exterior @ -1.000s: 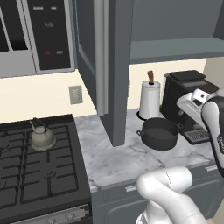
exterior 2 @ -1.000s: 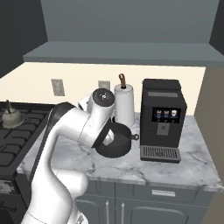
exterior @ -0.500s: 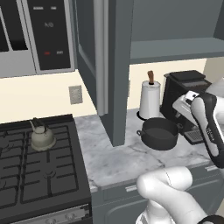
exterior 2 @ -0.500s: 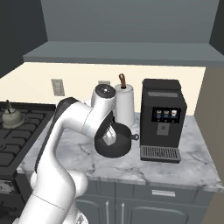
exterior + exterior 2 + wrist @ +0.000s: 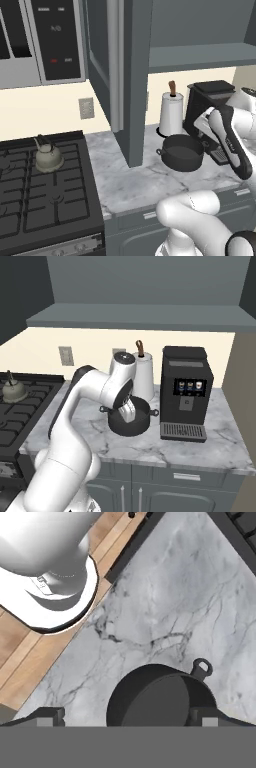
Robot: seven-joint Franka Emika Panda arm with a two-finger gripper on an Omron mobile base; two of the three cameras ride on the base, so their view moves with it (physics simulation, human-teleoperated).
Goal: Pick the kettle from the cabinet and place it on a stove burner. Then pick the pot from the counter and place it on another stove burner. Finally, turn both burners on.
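So the kettle (image 5: pixel 48 156) is already parked on a back burner of the stove (image 5: pixel 45 200), and it's the pot's turn. The pot (image 5: pixel 182 152) sits on the counter (image 5: pixel 150 177) toward the back edge, just in front of the paper towel roll (image 5: pixel 171 116) and beside the coffee machine (image 5: pixel 186 392). The gripper (image 5: pixel 128 410) hovers right over it with its jaws spread wide, nothing in them. The pot looks rigid, probably heavy-ish and smooth, so I'd pinch the rim wall near a loop handle (image 5: pixel 201 668), not the rounded side.
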